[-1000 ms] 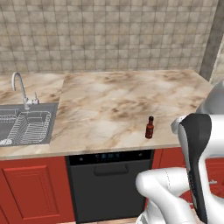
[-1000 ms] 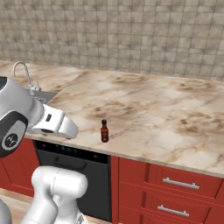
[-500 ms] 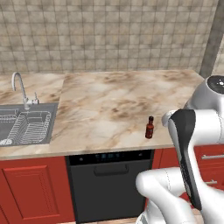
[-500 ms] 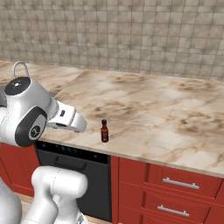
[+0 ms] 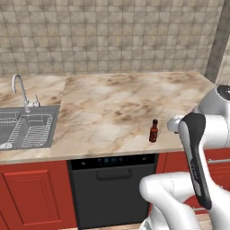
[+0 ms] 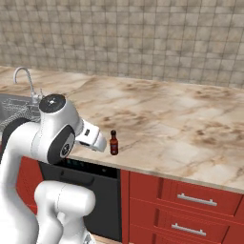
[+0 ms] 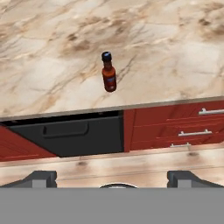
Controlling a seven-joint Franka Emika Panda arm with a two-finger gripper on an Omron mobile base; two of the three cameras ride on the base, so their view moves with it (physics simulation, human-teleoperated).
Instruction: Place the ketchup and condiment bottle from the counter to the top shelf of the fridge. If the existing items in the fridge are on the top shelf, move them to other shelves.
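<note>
The condiment bottle (image 5: 153, 131) (image 6: 114, 143), slim and red-orange with a black cap, stands upright alone near the front edge of the marbled counter (image 5: 108, 103) (image 6: 190, 124). In the hand view the condiment bottle (image 7: 109, 75) sits centre-top on the counter (image 7: 175, 52), well ahead of my gripper (image 7: 113, 177). The two fingertips (image 7: 41, 177) are spread wide with nothing between them, so the gripper is open and back from the counter's edge. The ketchup, the fridge with its top shelf, and the existing items are out of view.
A steel sink (image 5: 27, 128) with a curved faucet (image 5: 20, 87) lies at the counter's left end. Under the counter are a black appliance (image 5: 112, 188) (image 7: 70, 133) and red drawers (image 6: 190, 209) (image 7: 175, 124). A tiled wall backs the counter.
My arm has swung its upper links round and closer to the bottle's side of the counter. The condiment bottle has not moved, and the gripper stays open.
</note>
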